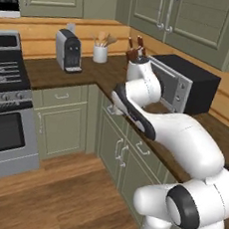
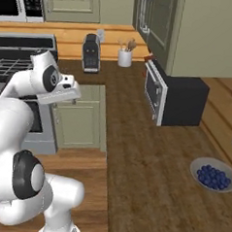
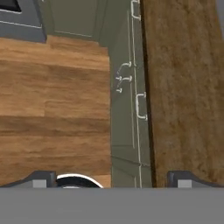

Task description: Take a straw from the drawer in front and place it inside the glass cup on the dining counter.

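Note:
In the hand view my gripper [image 3: 113, 181] looks straight down, its two dark fingertips [image 3: 43, 179] set wide apart, open, with nothing between them. Below it run the sage-green cabinet fronts. A shut drawer [image 3: 136, 122] with a small silver bar handle [image 3: 141, 106] sits just under the edge of the dark wooden countertop [image 3: 183, 87]. The same drawer front [image 1: 142, 148] shows in the left base view beneath my arm. My white hand [image 2: 60, 91] hovers above the floor beside the corner cabinets. The straw is hidden. The glass cup and the dining counter are out of view.
A steel stove [image 1: 3, 100] stands at the left. On the corner counter are a coffee machine [image 1: 68, 51], a utensil jar [image 1: 100, 52] and a black microwave [image 1: 185, 84]. A bowl of blueberries [image 2: 213, 175] sits nearer. Wooden floor [image 3: 52, 109] lies open beside the cabinets.

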Robot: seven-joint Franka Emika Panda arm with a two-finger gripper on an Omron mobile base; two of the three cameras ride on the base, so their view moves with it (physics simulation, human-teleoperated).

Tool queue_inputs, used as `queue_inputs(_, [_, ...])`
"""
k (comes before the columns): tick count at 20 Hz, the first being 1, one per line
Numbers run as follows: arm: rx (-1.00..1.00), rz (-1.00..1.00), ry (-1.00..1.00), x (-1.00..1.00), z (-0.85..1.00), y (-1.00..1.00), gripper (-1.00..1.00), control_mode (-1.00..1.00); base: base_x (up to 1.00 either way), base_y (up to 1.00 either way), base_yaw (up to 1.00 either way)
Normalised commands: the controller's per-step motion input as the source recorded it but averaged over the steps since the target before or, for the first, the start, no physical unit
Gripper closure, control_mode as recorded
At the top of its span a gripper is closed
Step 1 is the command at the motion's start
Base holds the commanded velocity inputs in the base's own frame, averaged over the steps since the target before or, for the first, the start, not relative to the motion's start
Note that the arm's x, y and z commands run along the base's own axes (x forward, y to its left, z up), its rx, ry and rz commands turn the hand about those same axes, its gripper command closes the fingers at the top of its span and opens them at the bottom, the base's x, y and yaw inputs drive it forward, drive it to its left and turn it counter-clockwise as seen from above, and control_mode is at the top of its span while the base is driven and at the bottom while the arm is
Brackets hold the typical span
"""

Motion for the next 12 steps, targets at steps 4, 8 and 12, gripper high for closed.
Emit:
queue_inputs(4, [-0.39,0.0,0.0,0.39,-0.79,0.64,-1.0,-1.0,0.0,0.0,0.0])
queue_inputs(8, [-0.4,0.0,0.03,0.32,-0.84,0.31,-1.0,-1.0,0.0,0.0,0.0])
queue_inputs(12, [-0.33,0.0,0.0,0.14,-0.75,0.0,-1.0,-1.0,0.0,0.0,0.0])
